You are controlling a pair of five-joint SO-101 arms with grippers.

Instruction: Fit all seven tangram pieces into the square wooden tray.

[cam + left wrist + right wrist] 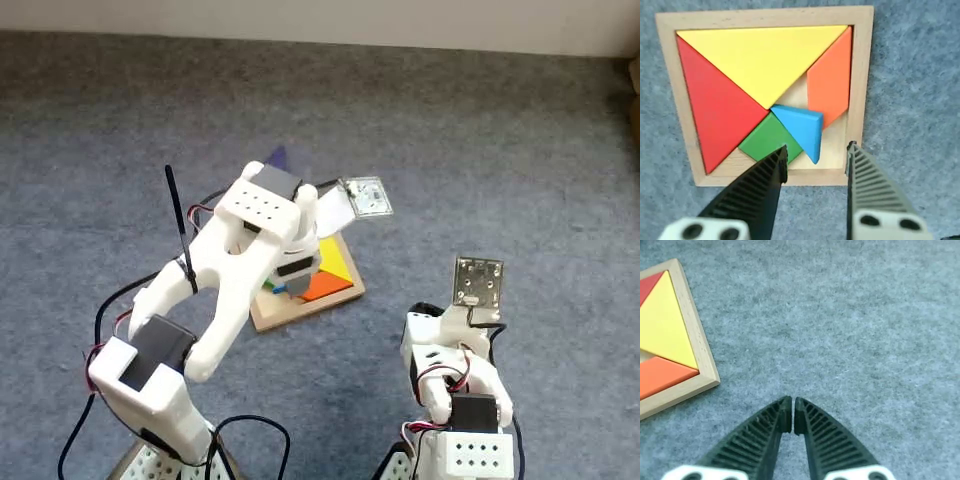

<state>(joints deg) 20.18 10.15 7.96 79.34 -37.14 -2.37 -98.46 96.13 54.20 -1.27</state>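
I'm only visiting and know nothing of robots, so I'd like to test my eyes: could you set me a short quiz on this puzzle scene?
1. True or false: the right gripper holds a tangram piece.
2. The left gripper, above the square wooden tray, is: A open; B shut on a piece; C shut, empty.
3. Fill in: the piece lying askew in the tray, not flat, is coloured ____.
Key: 1 false, it is shut on nothing; 2 A; 3 blue, the small blue wooden triangle.
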